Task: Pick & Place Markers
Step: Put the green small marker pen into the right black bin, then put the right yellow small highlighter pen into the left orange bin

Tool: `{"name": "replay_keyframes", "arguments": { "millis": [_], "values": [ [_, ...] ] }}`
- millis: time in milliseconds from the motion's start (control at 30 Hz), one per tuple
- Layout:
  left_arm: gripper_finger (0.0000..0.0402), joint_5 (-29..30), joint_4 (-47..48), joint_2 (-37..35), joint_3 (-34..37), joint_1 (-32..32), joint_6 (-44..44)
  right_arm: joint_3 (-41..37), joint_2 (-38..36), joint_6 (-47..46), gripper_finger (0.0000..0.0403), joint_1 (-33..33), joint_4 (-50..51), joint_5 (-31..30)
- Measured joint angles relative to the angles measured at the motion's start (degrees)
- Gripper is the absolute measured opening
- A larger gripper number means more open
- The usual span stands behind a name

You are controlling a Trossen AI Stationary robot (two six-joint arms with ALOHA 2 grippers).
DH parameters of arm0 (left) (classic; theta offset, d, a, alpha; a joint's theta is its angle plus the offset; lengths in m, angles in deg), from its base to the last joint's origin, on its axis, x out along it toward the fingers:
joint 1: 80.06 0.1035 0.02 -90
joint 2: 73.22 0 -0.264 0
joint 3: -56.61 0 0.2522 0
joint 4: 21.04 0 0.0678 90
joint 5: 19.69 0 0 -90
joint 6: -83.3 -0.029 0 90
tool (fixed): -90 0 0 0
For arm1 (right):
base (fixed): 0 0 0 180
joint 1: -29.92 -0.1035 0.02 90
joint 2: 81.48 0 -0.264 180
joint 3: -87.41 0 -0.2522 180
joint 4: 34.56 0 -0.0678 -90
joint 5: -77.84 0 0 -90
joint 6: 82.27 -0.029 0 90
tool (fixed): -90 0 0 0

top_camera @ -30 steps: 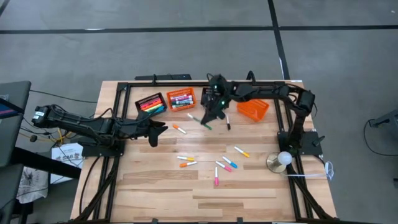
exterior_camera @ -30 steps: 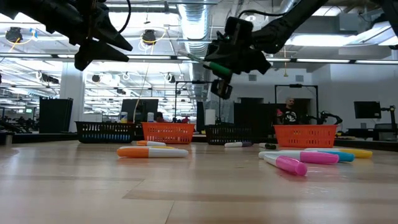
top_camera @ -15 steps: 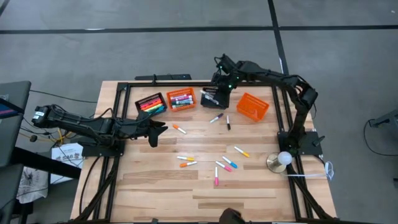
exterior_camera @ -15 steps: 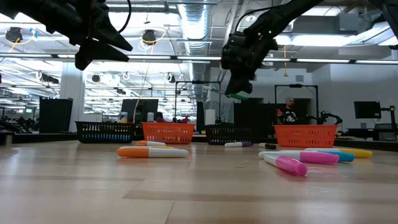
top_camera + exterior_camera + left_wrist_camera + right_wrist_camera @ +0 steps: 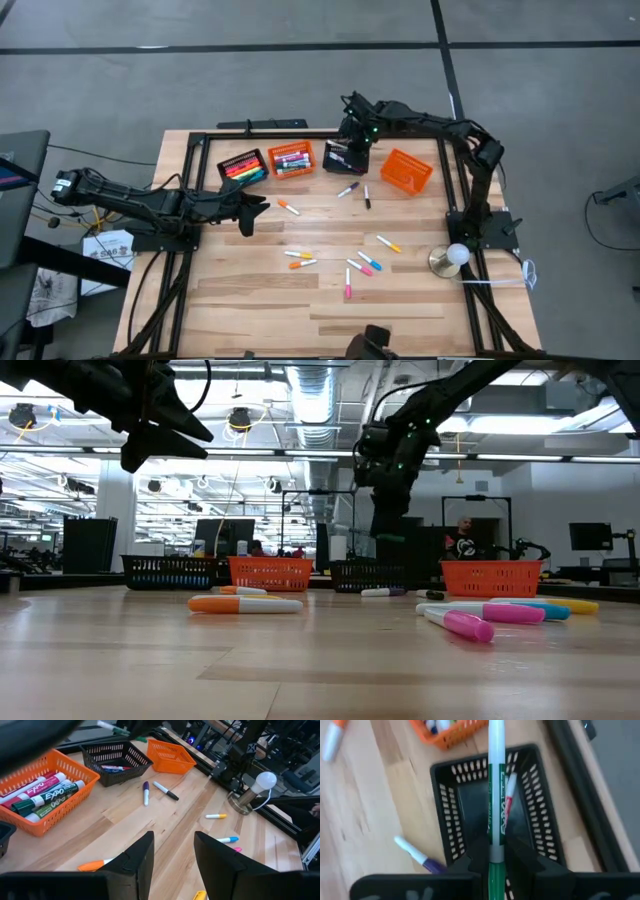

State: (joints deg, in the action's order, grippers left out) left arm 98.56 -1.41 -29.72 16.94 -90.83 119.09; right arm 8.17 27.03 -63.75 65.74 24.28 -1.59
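Where markers (image 5: 42,797) lie, "EXPO" readable

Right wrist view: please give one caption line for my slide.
Right end effector holds green marker above black basket.

Lying loose on the table (image 5: 250,300): nine markers (image 5: 369,262), three towards the far side, six nearer; hanging clamped in the right gripper (image 5: 496,856): one green marker (image 5: 496,795); standing along the far edge: four baskets, two black (image 5: 262,157), two orange (image 5: 406,172); resting inside the middle black basket (image 5: 449,815): one red marker (image 5: 509,800); filling the two left baskets: too many to count; standing near right: one lamp (image 5: 455,256).
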Motion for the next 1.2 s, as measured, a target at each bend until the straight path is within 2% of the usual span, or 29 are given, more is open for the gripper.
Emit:
{"name": "replay_keyframes", "arguments": {
  "millis": [267, 700, 933, 1200],
  "values": [
    [0.0138, 0.02, -0.50, -0.02, 0.00, 0.00, -1.05, -0.07, 4.57, -0.02, 0.0043, -0.58, -1.24, -3.37],
    [0.0138, 0.39, -1.07, -0.02, 0.00, 0.01, -1.49, -0.07, 8.76, -1.20, 0.0050, -1.23, -1.03, -4.78],
    [0.0138, 0.44, -1.22, -0.02, 0.00, 0.00, -1.49, -0.07, 8.83, -2.22, 0.0072, -1.34, -1.47, -4.71],
    [0.0138, 0.44, -1.27, -0.02, 0.00, 0.01, -1.49, -0.08, 8.75, -2.62, 0.0117, -1.36, -1.32, -4.51]
  ]
}}
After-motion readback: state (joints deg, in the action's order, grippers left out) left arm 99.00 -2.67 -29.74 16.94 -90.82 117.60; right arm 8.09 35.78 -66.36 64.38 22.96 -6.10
